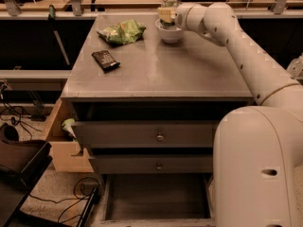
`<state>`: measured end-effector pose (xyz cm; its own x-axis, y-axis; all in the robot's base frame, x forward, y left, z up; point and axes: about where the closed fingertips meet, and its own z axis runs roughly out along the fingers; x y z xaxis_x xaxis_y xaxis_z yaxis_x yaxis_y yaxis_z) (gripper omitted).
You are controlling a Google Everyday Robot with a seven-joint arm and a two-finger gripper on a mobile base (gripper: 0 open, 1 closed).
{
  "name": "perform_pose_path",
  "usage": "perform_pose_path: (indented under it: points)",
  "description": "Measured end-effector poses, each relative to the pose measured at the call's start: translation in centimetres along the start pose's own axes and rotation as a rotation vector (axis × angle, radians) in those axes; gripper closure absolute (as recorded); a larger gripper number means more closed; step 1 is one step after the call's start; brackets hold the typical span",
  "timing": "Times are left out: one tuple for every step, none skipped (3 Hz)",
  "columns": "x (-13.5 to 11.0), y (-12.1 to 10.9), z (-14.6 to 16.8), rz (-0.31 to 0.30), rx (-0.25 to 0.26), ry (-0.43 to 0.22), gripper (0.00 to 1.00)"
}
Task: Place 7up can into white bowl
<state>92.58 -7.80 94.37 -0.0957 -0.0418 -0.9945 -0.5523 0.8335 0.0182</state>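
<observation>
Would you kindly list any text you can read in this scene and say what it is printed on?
No text is readable.
Small white-and-green aluminium can, at the gripper over the round white bowl: markings blurred.
Green-and-white snack bag: blurred.
Dark flat packet: blurred.

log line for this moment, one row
claw: opening around 7up can | position: directly over white bowl, far side of table | can: being released

Smooth plastic gripper [166,15] (over white bowl [170,35])
</observation>
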Motion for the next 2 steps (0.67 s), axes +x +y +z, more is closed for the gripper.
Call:
perform_pose_path:
  points:
    - [0.14,0.29,0.27,0.001,-0.004,0.001,0.52]
    - [0.26,0.46,0.44,0.002,-0.007,0.003,0.29]
